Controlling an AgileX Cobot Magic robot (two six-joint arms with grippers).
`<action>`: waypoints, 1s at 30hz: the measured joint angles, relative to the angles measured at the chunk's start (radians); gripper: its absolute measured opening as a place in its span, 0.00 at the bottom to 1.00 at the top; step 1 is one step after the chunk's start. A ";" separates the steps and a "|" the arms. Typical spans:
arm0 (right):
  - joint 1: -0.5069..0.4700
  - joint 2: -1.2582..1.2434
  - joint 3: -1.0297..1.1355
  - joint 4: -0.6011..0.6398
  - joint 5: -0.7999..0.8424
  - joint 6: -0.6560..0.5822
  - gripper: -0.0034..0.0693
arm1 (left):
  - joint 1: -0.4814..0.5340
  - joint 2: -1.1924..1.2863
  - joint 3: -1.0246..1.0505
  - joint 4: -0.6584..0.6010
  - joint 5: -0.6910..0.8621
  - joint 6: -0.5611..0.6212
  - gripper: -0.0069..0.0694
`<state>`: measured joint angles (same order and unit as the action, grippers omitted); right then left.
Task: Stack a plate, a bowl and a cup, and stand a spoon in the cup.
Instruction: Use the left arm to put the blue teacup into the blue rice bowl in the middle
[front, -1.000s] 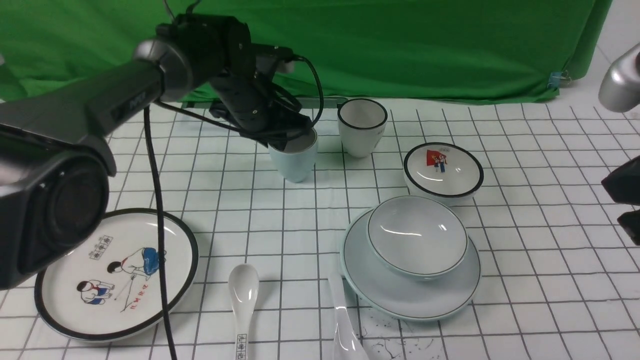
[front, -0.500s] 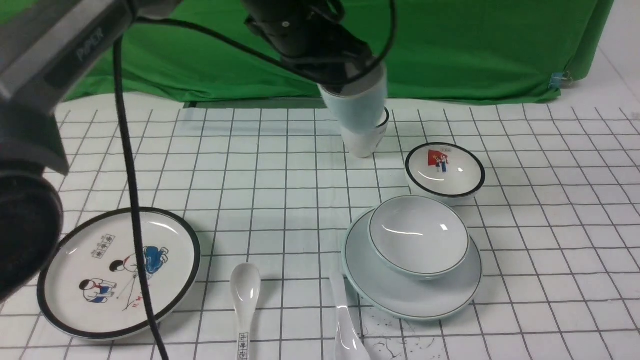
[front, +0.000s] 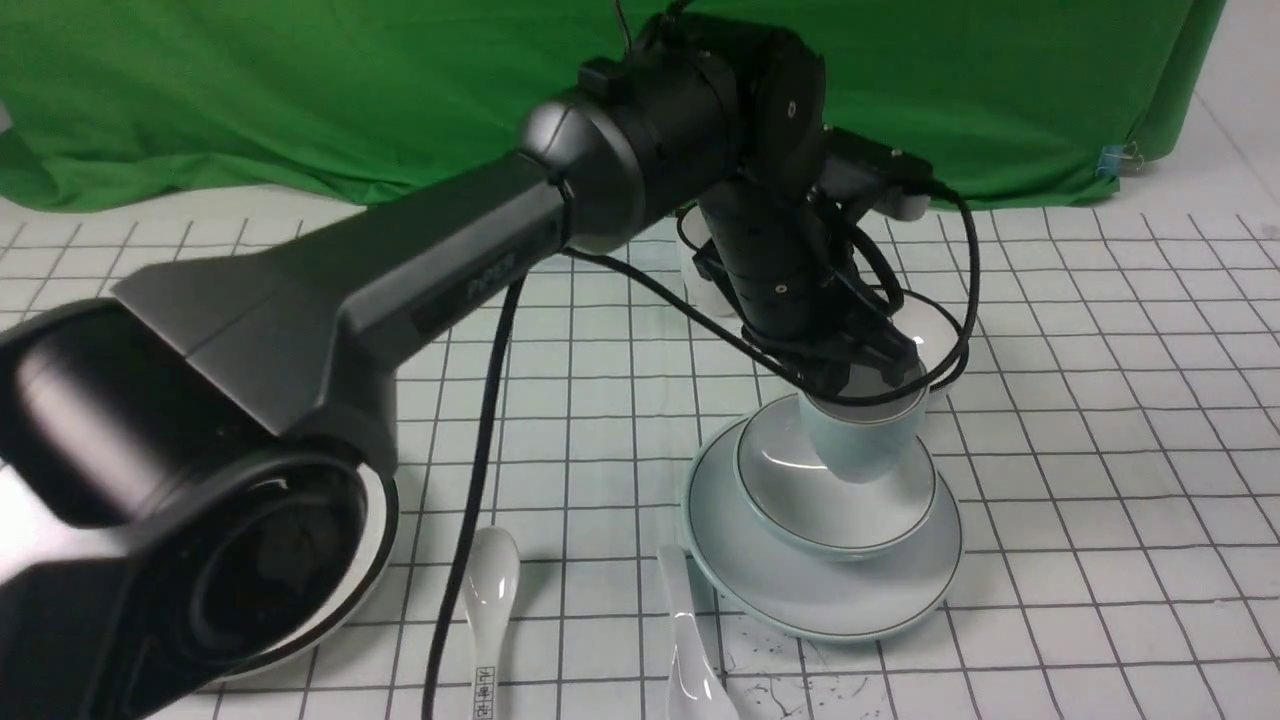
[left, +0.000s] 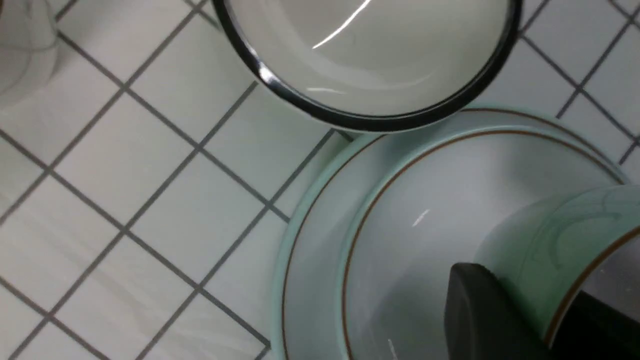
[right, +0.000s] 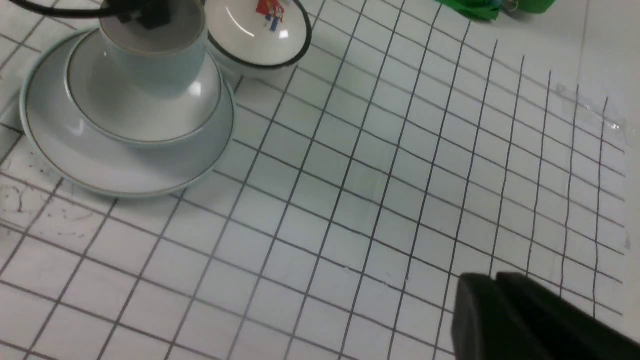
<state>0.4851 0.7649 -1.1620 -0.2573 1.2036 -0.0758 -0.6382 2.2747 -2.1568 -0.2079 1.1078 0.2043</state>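
Observation:
The pale blue-green plate (front: 800, 595) lies at front right of centre with the matching bowl (front: 790, 490) on it. My left gripper (front: 862, 385) is shut on the rim of the pale blue-green cup (front: 860, 440), one finger inside and one outside. It holds the cup upright, just above the bowl. The left wrist view shows the cup (left: 550, 240), the outer finger (left: 480, 310), the bowl (left: 425, 225) and the plate (left: 310, 200). The plain white spoon (front: 690, 650) lies just left of the plate. My right gripper (right: 492, 285) is shut and empty over bare table.
A black-rimmed bowl with a red picture (right: 260, 35) stands right behind the stack. A white spoon with characters (front: 487, 600) lies at front centre. A black-rimmed cup (front: 700, 290) and the cartoon plate (front: 378, 540) are mostly hidden by my left arm.
My left gripper lifted the cup from the back of the table, carried it right and towards the front, and is lowering it towards the bowl. The right arm has left the front view.

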 joint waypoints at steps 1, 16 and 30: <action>0.000 0.000 0.004 0.000 0.003 0.000 0.15 | 0.000 0.012 0.000 0.010 0.000 -0.005 0.10; 0.000 0.000 0.012 0.000 0.013 0.001 0.15 | 0.000 0.049 0.006 0.029 0.013 -0.024 0.12; 0.000 0.000 0.012 0.000 0.013 0.000 0.16 | 0.000 -0.084 0.021 0.053 0.030 -0.043 0.65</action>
<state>0.4851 0.7649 -1.1501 -0.2575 1.2170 -0.0760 -0.6382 2.1907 -2.1354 -0.1551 1.1380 0.1611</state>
